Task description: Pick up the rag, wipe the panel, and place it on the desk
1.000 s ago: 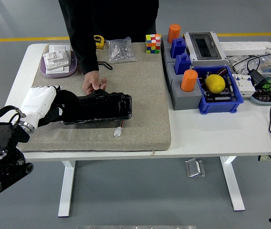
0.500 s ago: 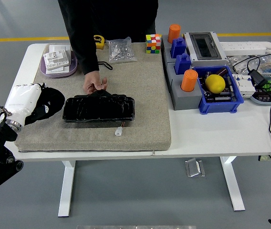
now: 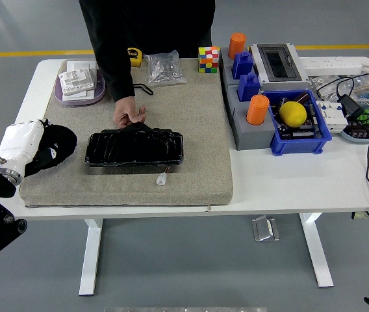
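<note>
- Left white robot hand (image 3: pixel 22 142) closed over crumpled black rag (image 3: pixel 53 148) at left edge of grey felt mat (image 3: pixel 197 136).
- Glossy black rectangular panel (image 3: pixel 134 148) just right of rag, held at far edge by person's hand (image 3: pixel 129 114).

A glossy black panel (image 3: pixel 134 149) is lying on a beige mat (image 3: pixel 191 130), and a black rag (image 3: pixel 54 146) is showing under the white left hand (image 3: pixel 21 144). Far right, a yellow ball (image 3: pixel 293 113) is sitting in a blue bin (image 3: pixel 298 140) beside an orange cup (image 3: pixel 258 109).
</note>
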Controlling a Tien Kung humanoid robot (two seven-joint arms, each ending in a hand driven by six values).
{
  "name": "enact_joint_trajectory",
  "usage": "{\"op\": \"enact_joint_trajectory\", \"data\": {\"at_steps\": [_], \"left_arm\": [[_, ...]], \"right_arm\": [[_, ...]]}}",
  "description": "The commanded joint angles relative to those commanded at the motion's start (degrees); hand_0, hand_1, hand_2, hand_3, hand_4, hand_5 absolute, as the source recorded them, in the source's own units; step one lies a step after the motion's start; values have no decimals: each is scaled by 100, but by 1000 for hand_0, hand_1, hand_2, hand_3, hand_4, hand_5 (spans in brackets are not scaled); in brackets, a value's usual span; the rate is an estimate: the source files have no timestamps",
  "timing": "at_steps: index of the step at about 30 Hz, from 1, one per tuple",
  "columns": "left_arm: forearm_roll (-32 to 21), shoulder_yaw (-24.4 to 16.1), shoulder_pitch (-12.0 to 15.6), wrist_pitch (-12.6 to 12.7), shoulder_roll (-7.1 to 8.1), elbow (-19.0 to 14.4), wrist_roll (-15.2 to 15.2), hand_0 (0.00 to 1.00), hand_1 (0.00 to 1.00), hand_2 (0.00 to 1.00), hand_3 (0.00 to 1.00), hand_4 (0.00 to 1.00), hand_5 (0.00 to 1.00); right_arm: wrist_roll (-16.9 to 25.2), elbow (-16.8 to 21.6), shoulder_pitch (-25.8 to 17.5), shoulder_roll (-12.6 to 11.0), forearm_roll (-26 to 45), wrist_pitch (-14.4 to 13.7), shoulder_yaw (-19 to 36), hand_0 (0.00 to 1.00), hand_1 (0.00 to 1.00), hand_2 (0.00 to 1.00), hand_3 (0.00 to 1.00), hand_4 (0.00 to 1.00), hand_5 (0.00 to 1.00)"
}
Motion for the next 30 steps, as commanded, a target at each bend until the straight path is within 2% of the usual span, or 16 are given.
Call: {"op": "enact_joint_trajectory", "data": {"at_steps": [1,2,7,8,13,14,19,20,25,26,30], "left_arm": [[-61,3,5,0,-19,40,-46,243,182,527,477,224,2],[-142,7,8,0,-40,81,-110,301,298,538,502,290,2],[-366,-9,5,0,-139,249,-305,301,298,538,502,290,2],[-396,-13,5,0,-151,265,-337,322,411,554,529,461,2],[-489,-62,20,0,-188,300,-407,322,411,554,529,461,2],[-517,-64,25,0,-193,312,-416,372,475,595,552,654,65],[-508,-83,59,0,-193,330,-407,372,475,595,552,654,65],[-509,-81,64,0,-190,334,-389,411,531,663,569,747,132],[-487,-120,85,0,-176,300,-324,411,531,663,569,747,132],[-492,-128,88,0,-172,297,-298,441,614,741,696,916,315],[-500,-172,110,-40,-151,285,-253,441,614,741,696,916,315]], "right_arm": [[0,1,2,1,1,-1,2,769,581,705,642,998,595],[1,2,3,2,2,-3,7,769,581,705,642,998,596],[-8,3,23,10,0,-8,6,769,581,705,642,998,596],[-10,2,25,10,-1,-9,8,769,581,706,642,998,598],[-15,3,20,11,-1,-7,10,769,581,706,642,998,598],[-15,2,16,14,0,-6,6,769,581,705,641,998,597],[-10,1,2,19,4,-6,-11,769,581,705,641,998,597],[-11,-1,-1,17,1,-5,-10,769,581,705,640,998,600],[-14,-3,-5,16,-1,-6,-6,769,581,705,640,998,600],[-15,-5,-4,18,-2,-7,-10,769,580,704,639,998,598],[-12,-5,-8,23,-1,-12,-13,769,580,704,639,998,598]]}}
